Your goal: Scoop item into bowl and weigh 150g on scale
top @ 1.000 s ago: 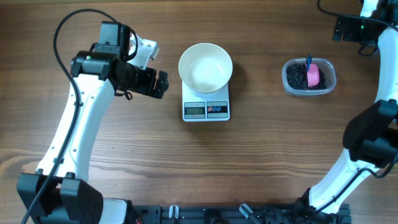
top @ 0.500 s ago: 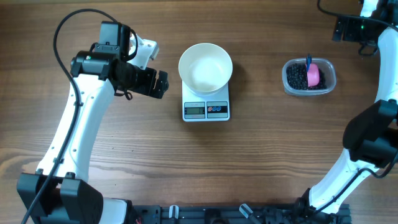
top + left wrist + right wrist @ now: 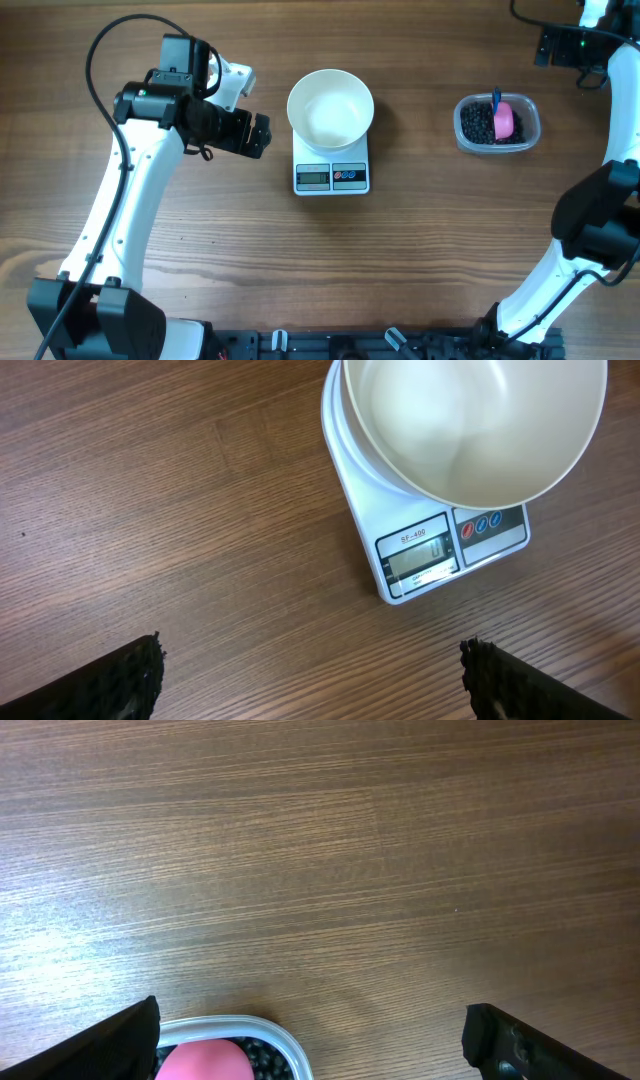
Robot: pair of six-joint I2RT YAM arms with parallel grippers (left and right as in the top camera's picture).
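Observation:
The white bowl [image 3: 330,108] stands empty on the white scale [image 3: 332,176]; the left wrist view shows the bowl [image 3: 470,420] and the scale [image 3: 400,520] with its grey display. The item, a heap of black beans [image 3: 478,125], lies in a clear tub [image 3: 530,128] at the right, with a pink scoop [image 3: 505,120] resting in it. My left gripper [image 3: 260,135] hovers open just left of the scale, nothing between its fingers [image 3: 130,680]. My right gripper [image 3: 310,1025] is open above the table behind the tub [image 3: 230,1023], holding nothing; beans [image 3: 268,1062] and scoop [image 3: 205,1062] peek in at the bottom.
The scoop's blue handle [image 3: 495,98] sticks up toward the tub's far rim. The wooden table [image 3: 420,260] stretches bare in front of the scale and tub. The right arm [image 3: 600,220] curves along the right edge; the left arm [image 3: 120,200] rises along the left.

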